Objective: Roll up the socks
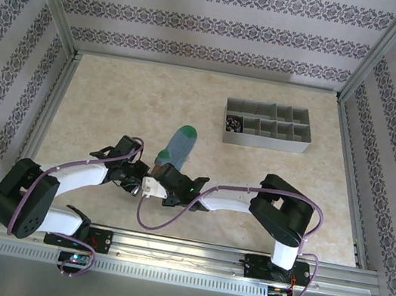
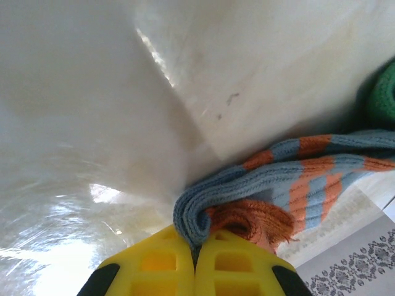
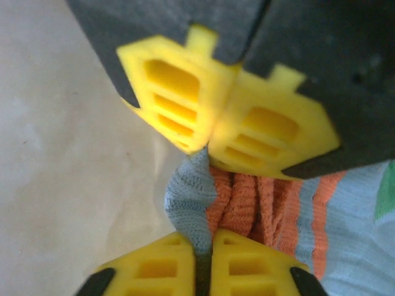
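Observation:
A grey-blue sock point(image 1: 181, 147) with a green toe point(image 1: 188, 130) lies lengthwise near the table's middle, its orange-striped cuff end toward the arms. My left gripper point(image 1: 141, 181) and right gripper point(image 1: 163, 177) meet at that cuff end. In the left wrist view the yellow fingers point(image 2: 154, 265) are shut on a folded blue edge of the sock point(image 2: 296, 179), orange fabric bunched beside them. In the right wrist view my right gripper point(image 3: 207, 245) is shut on the same blue fold of the sock point(image 3: 191, 197), and the left gripper point(image 3: 210, 145) pinches it from the opposite side.
A grey compartmented tray point(image 1: 267, 126) stands at the back right, with a small dark bundle point(image 1: 233, 125) in its near-left compartment. Metal frame rails border the table point(image 1: 114, 102) on all sides.

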### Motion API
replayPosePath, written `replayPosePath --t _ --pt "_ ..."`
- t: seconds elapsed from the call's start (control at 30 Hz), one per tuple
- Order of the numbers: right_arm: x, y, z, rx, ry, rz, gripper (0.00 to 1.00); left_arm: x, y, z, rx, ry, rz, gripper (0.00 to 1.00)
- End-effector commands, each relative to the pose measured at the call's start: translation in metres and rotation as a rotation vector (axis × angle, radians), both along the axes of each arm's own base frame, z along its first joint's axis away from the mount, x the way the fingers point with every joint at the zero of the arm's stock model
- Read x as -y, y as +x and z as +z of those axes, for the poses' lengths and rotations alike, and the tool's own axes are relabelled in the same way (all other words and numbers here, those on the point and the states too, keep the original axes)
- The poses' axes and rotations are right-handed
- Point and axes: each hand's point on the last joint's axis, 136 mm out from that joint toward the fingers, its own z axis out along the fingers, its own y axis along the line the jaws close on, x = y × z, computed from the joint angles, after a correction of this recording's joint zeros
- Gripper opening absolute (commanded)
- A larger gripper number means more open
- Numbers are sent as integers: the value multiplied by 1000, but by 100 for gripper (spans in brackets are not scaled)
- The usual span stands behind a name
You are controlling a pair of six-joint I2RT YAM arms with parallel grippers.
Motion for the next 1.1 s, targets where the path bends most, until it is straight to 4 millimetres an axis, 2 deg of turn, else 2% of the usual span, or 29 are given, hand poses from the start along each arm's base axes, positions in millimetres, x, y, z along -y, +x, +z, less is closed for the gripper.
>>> replayPosePath --t 0.0,0.13,0.2,0.37,0.47,0.67,0.77,1.07 --pt "14 -3 -18 -100 -38 -58 0 -3 -7 7 -24 -2 -9 0" --pt "16 -14 -16 -209 -9 -60 0 -4 -6 17 -1 -31 8 3" --pt "15 -19 -15 -258 9 -67 0 -5 -7 21 5 -48 19 13" --pt "12 -31 -10 -439 61 -80 0 -12 -8 34 23 -62 55 47" --pt "9 -39 -7 -557 91 -81 0 -16 -11 39 33 -66 71 58" --pt "8 -42 -9 -775 119 -139 0 -16 -12 42 46 -90 101 61" --pt "11 -39 -17 -842 92 -184 0 -14 -12 41 41 -96 91 61" --pt "14 -30 -28 -951 84 -299 0 -15 -14 43 42 -88 80 54"
